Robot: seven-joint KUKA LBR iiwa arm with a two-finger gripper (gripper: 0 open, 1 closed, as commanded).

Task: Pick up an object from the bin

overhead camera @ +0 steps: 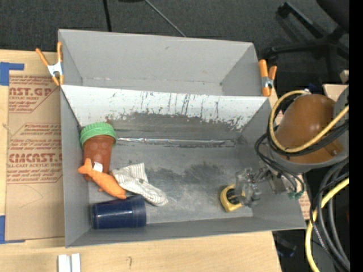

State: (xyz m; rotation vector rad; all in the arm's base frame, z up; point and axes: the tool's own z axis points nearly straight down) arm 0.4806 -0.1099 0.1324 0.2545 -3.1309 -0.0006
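The gripper [247, 190] sits low against a yellow ring [228, 199]; nothing is lifted yet. Whether it is apart or clamped, I cannot tell.

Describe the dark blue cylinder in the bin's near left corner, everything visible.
The dark blue cylinder is a plain, can-like thing with a smooth, faintly glossy surface and no label that can be made out. It lies on its side on the floor of the grey metal bin, lengthwise along the near wall, in the near left corner. A crumpled white cloth reaches its upper right edge. An orange fish-shaped toy lies just behind it; whether they touch cannot be told.
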